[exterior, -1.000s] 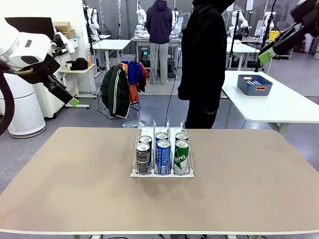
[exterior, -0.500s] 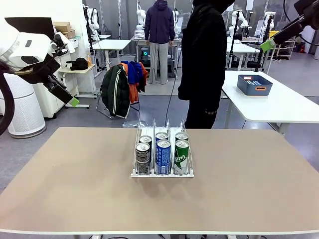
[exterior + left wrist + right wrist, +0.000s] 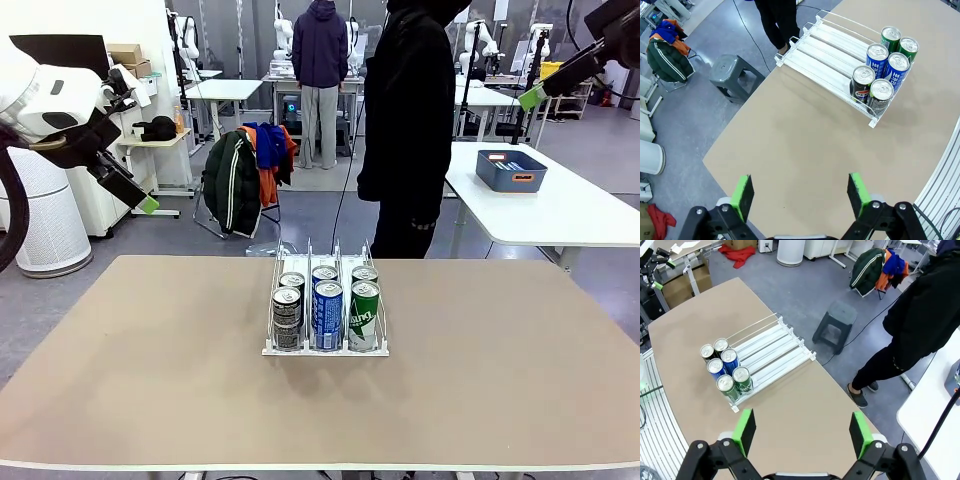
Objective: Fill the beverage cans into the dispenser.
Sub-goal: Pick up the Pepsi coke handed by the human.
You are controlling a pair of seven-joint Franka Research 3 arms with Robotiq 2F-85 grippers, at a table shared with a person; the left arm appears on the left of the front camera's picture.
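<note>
Front, cans: six beverage cans [image 3: 327, 312] stand two per lane at the near end of the dispenser [image 3: 272, 350], unmoved.
Front, arms: right gripper [image 3: 530, 98] has lifted further toward 1 o'clock; left gripper [image 3: 148, 204] stays parked at 10 o'clock.
Left wrist: left gripper [image 3: 800, 192] jaws apart, empty; cans [image 3: 885, 62] at 1 o'clock.
Right wrist: right gripper [image 3: 802, 432] jaws apart, empty; cans [image 3: 722, 367] at 9 o'clock.
Meaning: every can in sight is racked, so filling looks done.

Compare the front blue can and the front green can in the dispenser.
The front blue can is blue and stands in the middle lane of the dispenser; the front green can is green and stands in the right lane. Both are upright, silver-topped, at the robot-side end.
</note>
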